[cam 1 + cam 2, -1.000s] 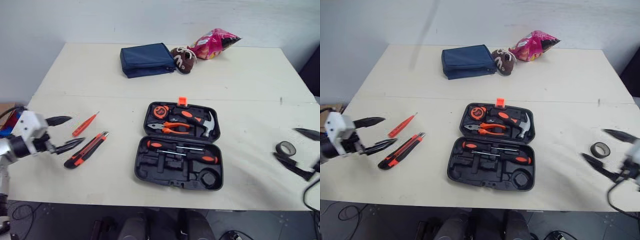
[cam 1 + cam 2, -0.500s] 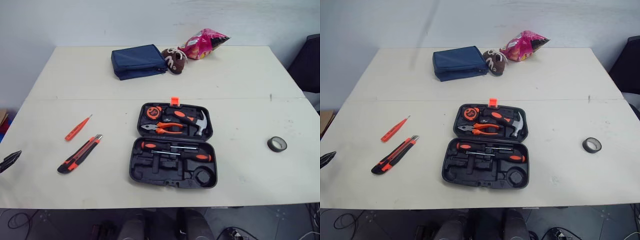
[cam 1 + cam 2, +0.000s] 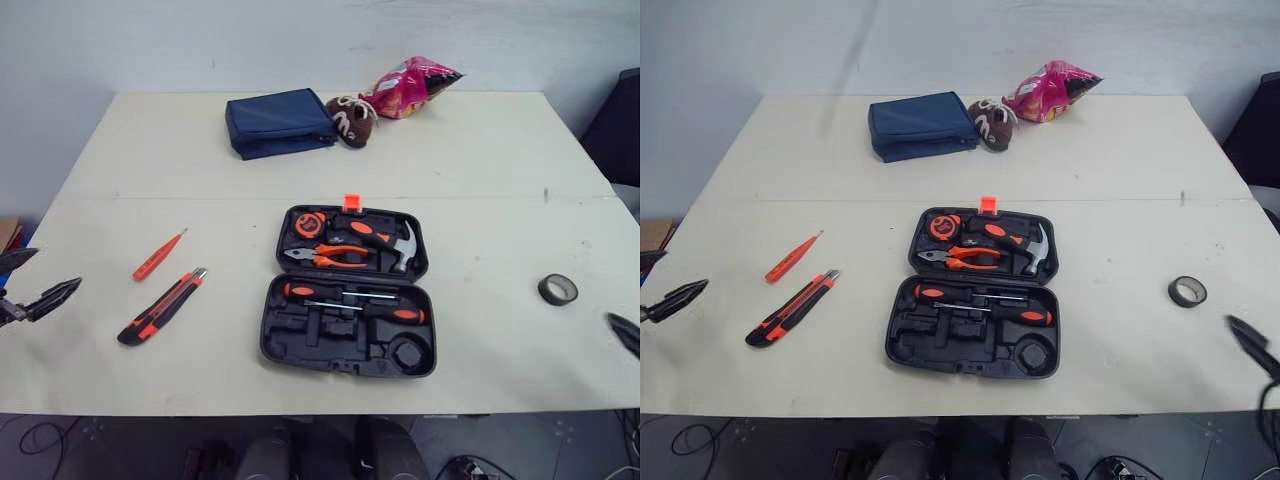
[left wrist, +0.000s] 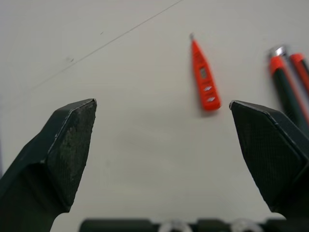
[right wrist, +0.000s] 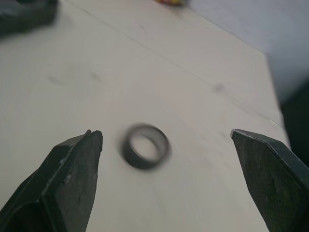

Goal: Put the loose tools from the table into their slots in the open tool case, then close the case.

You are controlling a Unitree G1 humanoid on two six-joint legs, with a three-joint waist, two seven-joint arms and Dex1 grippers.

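The left gripper [image 3: 56,268] is being held wide open, empty, near the orange tester pen [image 3: 158,255] and utility knife [image 3: 161,306] — light, stiff, probably best taken mid-handle. Past the open tool case [image 3: 272,340], the tape roll [image 3: 557,289] is being framed by the right gripper [image 5: 165,134], equally wide, empty.

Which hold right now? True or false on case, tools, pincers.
The tool case lies open. True.
The tape roll sits in the case. False: it lies on the table, right of the case.
The left pincer is open and empty. True.
The tester pen and utility knife are slotted. False: both lie on the table, left of the case.
The right pincer is shut on the tape roll. False: it is open, apart from the roll.
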